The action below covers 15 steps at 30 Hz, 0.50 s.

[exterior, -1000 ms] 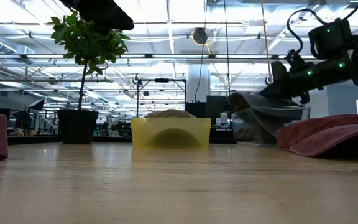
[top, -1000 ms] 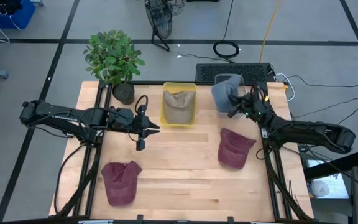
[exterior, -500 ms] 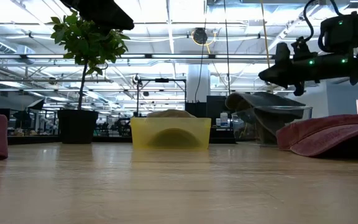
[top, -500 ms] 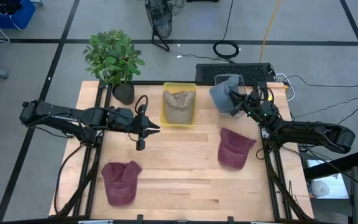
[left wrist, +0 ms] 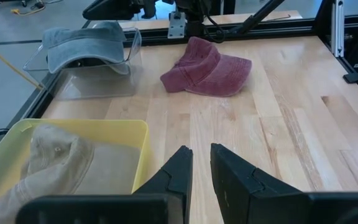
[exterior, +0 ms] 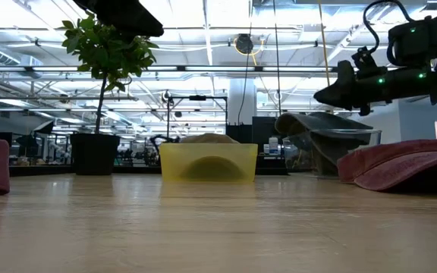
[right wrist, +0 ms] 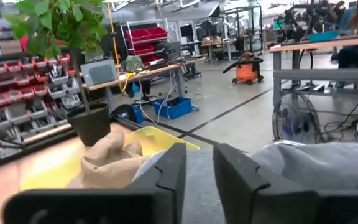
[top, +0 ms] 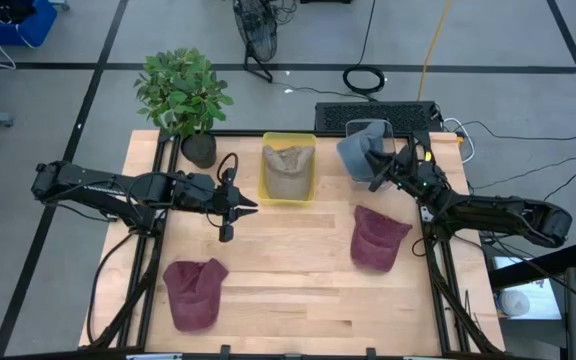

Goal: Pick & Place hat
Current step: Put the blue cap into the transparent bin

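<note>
Since a second ago the right gripper (top: 376, 170) has let go of the grey hat (top: 358, 152) and drawn back slightly, jaws a little apart. Nearest, a soft maroon hat (top: 193, 292) lies by the table's (top: 298, 300) front left corner, another maroon cap (top: 376, 238) toward its right edge. Mid-table, the left gripper (top: 234, 208) hovers, jaws narrowly parted, empty. Farther back, a tan hat (top: 287, 168) fills the yellow bin (top: 288, 140); the left wrist view shows the grey hat draped over a clear bin (left wrist: 98, 81).
</note>
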Motion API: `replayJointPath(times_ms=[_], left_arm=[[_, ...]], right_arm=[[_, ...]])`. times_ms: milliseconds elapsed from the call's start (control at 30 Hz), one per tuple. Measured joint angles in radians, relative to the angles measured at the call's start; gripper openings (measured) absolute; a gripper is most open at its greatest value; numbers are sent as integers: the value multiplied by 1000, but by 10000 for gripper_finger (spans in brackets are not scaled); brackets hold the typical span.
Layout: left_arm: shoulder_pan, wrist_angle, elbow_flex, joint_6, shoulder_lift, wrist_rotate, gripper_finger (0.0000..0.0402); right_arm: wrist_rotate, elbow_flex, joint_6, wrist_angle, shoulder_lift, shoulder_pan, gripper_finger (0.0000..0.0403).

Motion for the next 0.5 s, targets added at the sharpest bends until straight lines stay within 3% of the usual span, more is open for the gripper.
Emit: replayJointPath(times_ms=[233, 367, 500], left_arm=[[0, -1, 0, -1, 0, 0, 65], [0, -1, 0, -3, 0, 0, 65], [0, -1, 0, -10, 0, 0, 65]], right_arm=[[124, 2, -88, -195, -3, 0, 134], [204, 2, -77, -260, -3, 0, 138], [187, 2, -37, -224, -3, 0, 121]])
